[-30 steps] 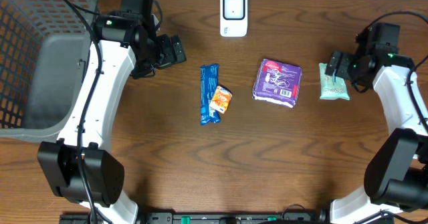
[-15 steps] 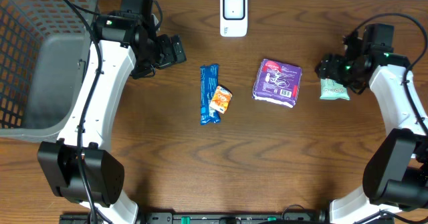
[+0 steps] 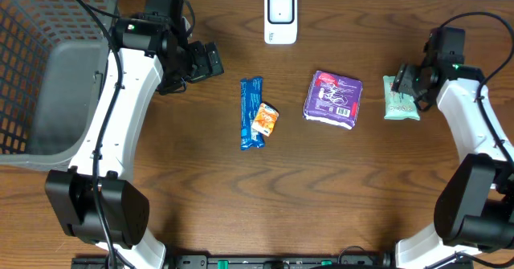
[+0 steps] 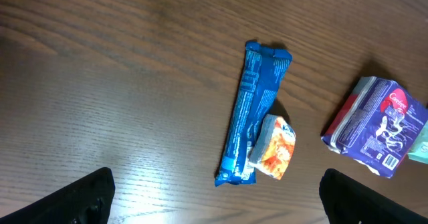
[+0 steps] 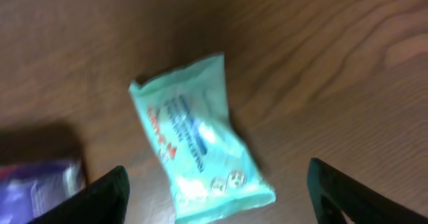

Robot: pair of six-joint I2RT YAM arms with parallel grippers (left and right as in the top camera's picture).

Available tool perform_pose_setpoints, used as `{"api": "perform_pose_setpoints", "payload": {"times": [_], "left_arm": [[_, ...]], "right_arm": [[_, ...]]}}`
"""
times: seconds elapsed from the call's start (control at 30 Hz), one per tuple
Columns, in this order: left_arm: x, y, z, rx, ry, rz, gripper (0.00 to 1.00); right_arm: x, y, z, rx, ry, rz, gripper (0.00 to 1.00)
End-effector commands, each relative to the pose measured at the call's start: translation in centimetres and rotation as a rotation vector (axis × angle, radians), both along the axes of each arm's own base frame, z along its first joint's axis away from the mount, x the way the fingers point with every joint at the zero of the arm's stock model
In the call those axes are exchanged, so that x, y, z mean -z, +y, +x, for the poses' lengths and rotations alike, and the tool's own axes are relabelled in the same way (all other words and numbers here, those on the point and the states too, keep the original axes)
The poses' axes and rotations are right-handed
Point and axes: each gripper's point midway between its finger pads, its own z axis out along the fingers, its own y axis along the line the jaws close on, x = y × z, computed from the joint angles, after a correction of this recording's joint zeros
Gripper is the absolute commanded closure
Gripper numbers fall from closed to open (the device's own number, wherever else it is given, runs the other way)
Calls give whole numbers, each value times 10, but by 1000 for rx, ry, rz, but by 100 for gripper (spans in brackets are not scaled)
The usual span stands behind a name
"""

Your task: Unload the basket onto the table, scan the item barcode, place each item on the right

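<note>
A white barcode scanner (image 3: 280,16) stands at the table's far edge. Four items lie on the wood: a blue bar (image 3: 251,112) with a small orange packet (image 3: 265,118) against it, a purple pack (image 3: 333,98), and a mint-green packet (image 3: 400,102) at the right. My right gripper (image 3: 408,83) hovers just over the green packet (image 5: 200,140), open, its dark fingers (image 5: 100,197) wide on either side and touching nothing. My left gripper (image 3: 206,60) is open at the upper left, well away from the blue bar (image 4: 251,117) and the orange packet (image 4: 273,147).
A grey mesh basket (image 3: 32,28) fills the left edge of the table, behind the left arm. The purple pack (image 5: 40,184) lies close to the left of the green packet. In the left wrist view the purple pack (image 4: 378,130) sits at the right.
The right wrist swung a little to the left over the green packet and came back. The packet stayed flat on the table. The left arm has not moved.
</note>
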Motion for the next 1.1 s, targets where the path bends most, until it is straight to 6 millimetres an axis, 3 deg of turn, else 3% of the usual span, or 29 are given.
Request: {"api": "perform_pose_setpoints", "payload": {"times": [0.0, 0.07, 0.2, 0.33, 0.47, 0.6, 0.8, 0.93, 1.07], "left_arm": [[0, 4, 2, 1, -5, 16, 2], [0, 4, 2, 1, -5, 16, 2], [0, 4, 2, 1, -6, 16, 2], [0, 4, 1, 1, -5, 16, 2], [0, 4, 2, 1, -5, 16, 2], [0, 4, 1, 1, -5, 16, 2], [0, 4, 1, 1, -5, 16, 2], [0, 4, 2, 1, -5, 16, 2], [0, 4, 1, 1, -5, 16, 2]], "right_arm": [[25, -12, -3, 41, 24, -42, 8], [36, -13, -1, 43, 26, -41, 1], [58, -9, 1, 25, 57, -10, 1], [82, 9, 2, -136, 112, 36, 1], [103, 9, -5, -166, 173, 31, 3], [116, 11, -9, -166, 204, 44, 34], [112, 15, -8, -151, 193, 58, 76], [92, 16, 3, -146, 137, 51, 78], [48, 21, 24, -159, 25, 29, 87]]}}
